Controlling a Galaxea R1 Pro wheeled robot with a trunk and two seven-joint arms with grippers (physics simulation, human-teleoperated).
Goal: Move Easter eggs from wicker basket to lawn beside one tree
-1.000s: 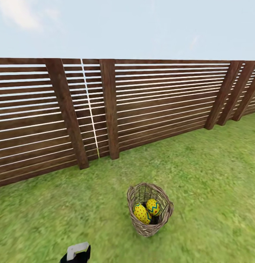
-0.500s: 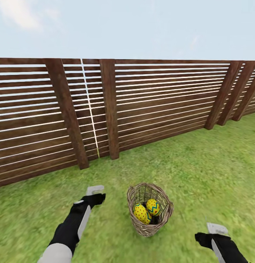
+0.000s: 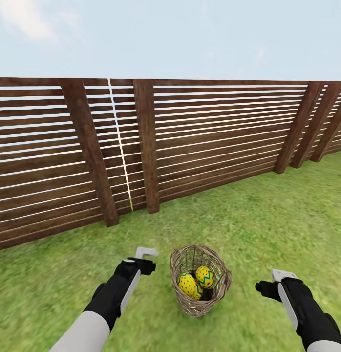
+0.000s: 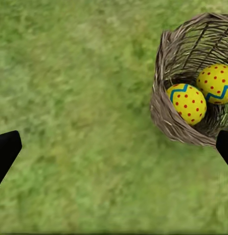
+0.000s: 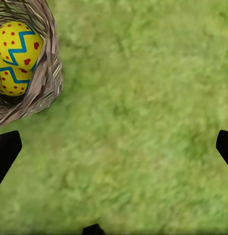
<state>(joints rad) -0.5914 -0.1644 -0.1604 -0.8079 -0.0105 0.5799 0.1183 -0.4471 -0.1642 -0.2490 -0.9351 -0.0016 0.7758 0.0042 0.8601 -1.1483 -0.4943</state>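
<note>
In the head view the wicker basket [image 3: 200, 281] is seen standing on the lawn [image 3: 268, 230] between the two arms, two Easter eggs [image 3: 190, 285] visible inside; the left tool [image 3: 147, 253] is judged nearer, just beside the rim, the right tool [image 3: 280, 275] farther off. In the left wrist view the fingertips [image 4: 6, 152] are spread wide with nothing held, and the basket [image 4: 165, 115] lies off toward one fingertip. In the right wrist view the right tool's fingers [image 5: 6, 152] are likewise parted and empty, over grass, with the basket [image 5: 43, 78] beyond one fingertip.
</note>
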